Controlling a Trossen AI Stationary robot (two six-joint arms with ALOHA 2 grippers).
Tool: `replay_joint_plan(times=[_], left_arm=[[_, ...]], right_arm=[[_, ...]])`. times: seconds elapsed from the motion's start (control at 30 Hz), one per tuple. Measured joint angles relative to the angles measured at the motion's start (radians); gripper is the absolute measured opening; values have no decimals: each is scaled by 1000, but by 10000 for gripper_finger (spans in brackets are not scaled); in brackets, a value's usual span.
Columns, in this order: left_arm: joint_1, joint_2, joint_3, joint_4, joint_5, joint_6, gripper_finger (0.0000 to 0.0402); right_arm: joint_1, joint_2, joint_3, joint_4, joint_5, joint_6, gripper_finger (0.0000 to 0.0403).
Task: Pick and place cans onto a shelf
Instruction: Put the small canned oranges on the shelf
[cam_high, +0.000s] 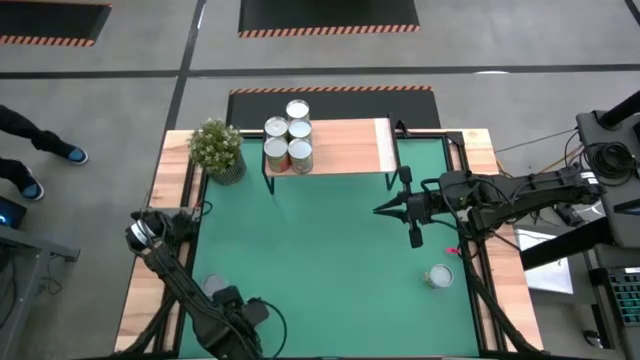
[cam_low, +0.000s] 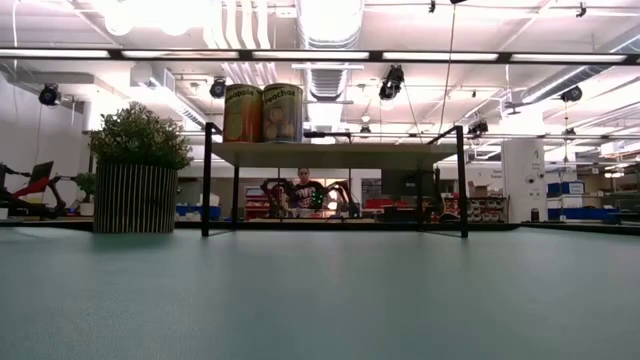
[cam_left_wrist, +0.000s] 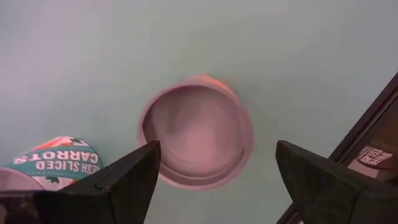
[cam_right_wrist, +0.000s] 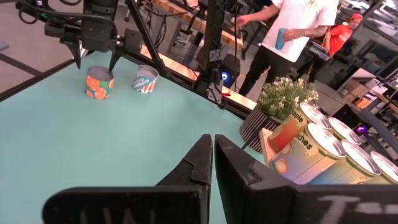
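The light-wood shelf (cam_high: 345, 145) stands at the table's far edge, and several cans (cam_high: 287, 140) stand on its left end; they also show in the low view (cam_low: 262, 112). My left gripper (cam_left_wrist: 214, 180) is open at the near left. It points down over an orange-sided can (cam_left_wrist: 196, 134) with a silvery top, one finger on either side, just above the can and clear of it. A sliced-carrots can (cam_left_wrist: 56, 163) stands beside it. Another can (cam_high: 438, 276) stands at the near right. My right gripper (cam_high: 380, 210) is shut and empty in front of the shelf's right end.
A potted green plant (cam_high: 218, 150) stands left of the shelf. The table has raised wooden side rails (cam_high: 175, 200). The green table top (cam_high: 320, 260) is bare in the middle. People stand beyond the table (cam_right_wrist: 292, 25).
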Motion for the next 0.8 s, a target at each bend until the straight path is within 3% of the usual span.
replay_joint_plan(times=[0.2,0.5,0.8], left_arm=[[0,0,0,8,50,-6,316],[6,-16,0,-27,51,-3,395],[2,-16,0,-20,147,66,374]], right_arm=[[0,0,0,0,0,0,9],[0,0,-1,-9,0,0,9],[0,0,-1,-12,3,-1,9]])
